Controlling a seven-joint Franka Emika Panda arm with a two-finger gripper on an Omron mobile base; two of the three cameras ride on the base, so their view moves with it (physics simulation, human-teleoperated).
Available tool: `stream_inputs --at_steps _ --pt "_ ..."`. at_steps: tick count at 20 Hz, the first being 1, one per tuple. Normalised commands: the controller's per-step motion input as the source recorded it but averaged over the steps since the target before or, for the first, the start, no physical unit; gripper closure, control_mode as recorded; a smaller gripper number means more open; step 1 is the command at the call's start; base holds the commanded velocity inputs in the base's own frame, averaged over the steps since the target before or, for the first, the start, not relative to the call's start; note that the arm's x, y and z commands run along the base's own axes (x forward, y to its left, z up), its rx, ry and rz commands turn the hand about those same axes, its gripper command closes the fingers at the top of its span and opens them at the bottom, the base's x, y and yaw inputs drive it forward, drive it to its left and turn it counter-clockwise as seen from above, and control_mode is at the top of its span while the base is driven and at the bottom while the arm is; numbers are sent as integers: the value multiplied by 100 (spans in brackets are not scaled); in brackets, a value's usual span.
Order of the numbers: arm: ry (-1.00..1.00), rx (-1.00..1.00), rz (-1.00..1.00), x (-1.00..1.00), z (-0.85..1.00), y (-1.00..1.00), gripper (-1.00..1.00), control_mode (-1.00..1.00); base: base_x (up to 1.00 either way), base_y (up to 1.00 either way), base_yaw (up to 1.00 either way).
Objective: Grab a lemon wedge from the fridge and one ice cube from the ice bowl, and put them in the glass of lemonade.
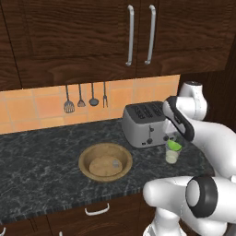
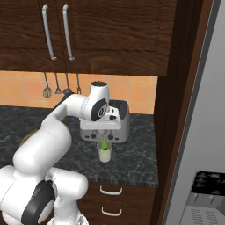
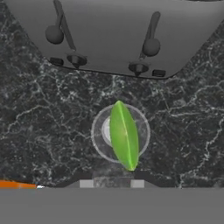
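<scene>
Fingers point(image 3: 112, 183) empty – above lemon wedge point(image 3: 124, 134) in glass point(image 2: 104, 151) on black marbled counter point(image 1: 41, 152)

A kitchen corner seen from my base: dark wood wall cabinets point(image 1: 92, 37) with long silver handles point(image 1: 130, 36) hang over an orange tiled backsplash point(image 1: 37, 108). Four utensils point(image 1: 85, 99) hang in a row on those tiles. Below me runs a black speckled stone counter point(image 1: 41, 152), with a silver four-slot toaster point(image 1: 144, 123) standing at its back against the tiles. Dark wood drawers point(image 2: 118, 200) with curved pale pulls sit under the counter's edge. A tall dark wood panel point(image 2: 176, 110) closes the counter's right end.
</scene>
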Motion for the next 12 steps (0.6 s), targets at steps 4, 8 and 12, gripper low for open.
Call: stream_inputs --at_steps 4,8,12 --pt "0 0 0 33 -1 0 100 -100 0 0 0" --pt "1 0 0 0 -11 -1 100 -100 0 0 0" --pt "0 0 0 0 -21 0 100 -100 0 0 0"
